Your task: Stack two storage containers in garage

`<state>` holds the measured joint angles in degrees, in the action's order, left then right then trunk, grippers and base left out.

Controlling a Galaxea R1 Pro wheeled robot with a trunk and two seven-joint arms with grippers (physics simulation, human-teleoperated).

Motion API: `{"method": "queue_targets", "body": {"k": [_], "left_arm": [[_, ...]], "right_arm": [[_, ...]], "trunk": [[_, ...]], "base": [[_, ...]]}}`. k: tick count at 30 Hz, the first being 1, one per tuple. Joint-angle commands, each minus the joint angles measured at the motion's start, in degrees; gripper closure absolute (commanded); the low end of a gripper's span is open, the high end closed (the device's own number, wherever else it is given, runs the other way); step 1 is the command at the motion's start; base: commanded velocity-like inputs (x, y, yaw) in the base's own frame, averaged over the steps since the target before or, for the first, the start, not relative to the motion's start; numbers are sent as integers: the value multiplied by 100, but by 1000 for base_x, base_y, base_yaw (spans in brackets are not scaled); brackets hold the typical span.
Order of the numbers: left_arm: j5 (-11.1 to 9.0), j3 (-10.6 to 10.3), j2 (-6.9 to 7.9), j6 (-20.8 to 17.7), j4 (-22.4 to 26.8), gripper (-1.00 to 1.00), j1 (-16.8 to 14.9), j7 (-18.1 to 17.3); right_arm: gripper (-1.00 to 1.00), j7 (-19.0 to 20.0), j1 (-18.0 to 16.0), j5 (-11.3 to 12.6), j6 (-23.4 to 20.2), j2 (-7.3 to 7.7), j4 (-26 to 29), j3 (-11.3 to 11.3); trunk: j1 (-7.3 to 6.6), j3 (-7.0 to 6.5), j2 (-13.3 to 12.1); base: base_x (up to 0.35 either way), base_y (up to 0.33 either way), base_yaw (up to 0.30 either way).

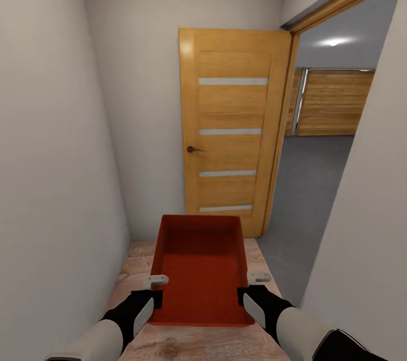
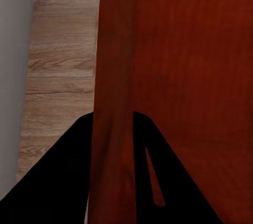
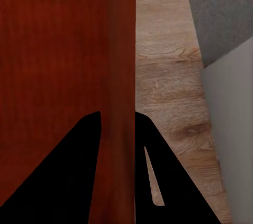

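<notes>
Carrying the storage container (image 1: 200, 270) before me, I have my left gripper (image 1: 148, 296) clamped on its left wall and my right gripper (image 1: 252, 293) clamped on its right wall. It hangs over wood plank flooring (image 1: 186, 344), short of the open wooden door (image 1: 232, 129), with grey floor (image 1: 308, 191) beyond.

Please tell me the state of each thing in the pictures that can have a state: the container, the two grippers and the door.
storage container: carried above the wood floor, upright, empty, no lid.
left gripper: shut on the container's left wall.
right gripper: shut on the container's right wall.
wooden door: swung open, doorway free, grey floor beyond.
</notes>
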<state>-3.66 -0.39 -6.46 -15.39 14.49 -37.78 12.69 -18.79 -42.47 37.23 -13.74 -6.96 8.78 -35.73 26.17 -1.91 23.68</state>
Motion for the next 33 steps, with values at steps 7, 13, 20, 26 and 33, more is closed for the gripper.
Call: {"method": "queue_targets", "body": {"k": [7, 13, 20, 26, 33], "left_arm": [[6, -77, 23, -43, -8, 100, 7, 58], [6, -75, 23, -43, -8, 100, 7, 58], [6, -75, 22, -43, -8, 100, 7, 58], [6, -76, 22, -27, 0, 100, 7, 70], [6, -77, 17, -25, 1, 100, 7, 76]], "right_arm": [[100, -54, -7, -147, 240, 28, 18, 14], [100, -54, -7, -151, 240, 27, 18, 14], [100, -54, -7, -151, 240, 28, 18, 14], [100, -54, -7, -146, 240, 28, 18, 14], [100, -54, -7, -146, 240, 28, 18, 14]], "trunk": [[5, 2, 4], [5, 2, 4], [5, 2, 4], [5, 2, 4], [5, 2, 4]], "base": [[322, 71, 0], [322, 71, 0], [322, 71, 0], [300, 54, 0], [39, 3, 0]]}}
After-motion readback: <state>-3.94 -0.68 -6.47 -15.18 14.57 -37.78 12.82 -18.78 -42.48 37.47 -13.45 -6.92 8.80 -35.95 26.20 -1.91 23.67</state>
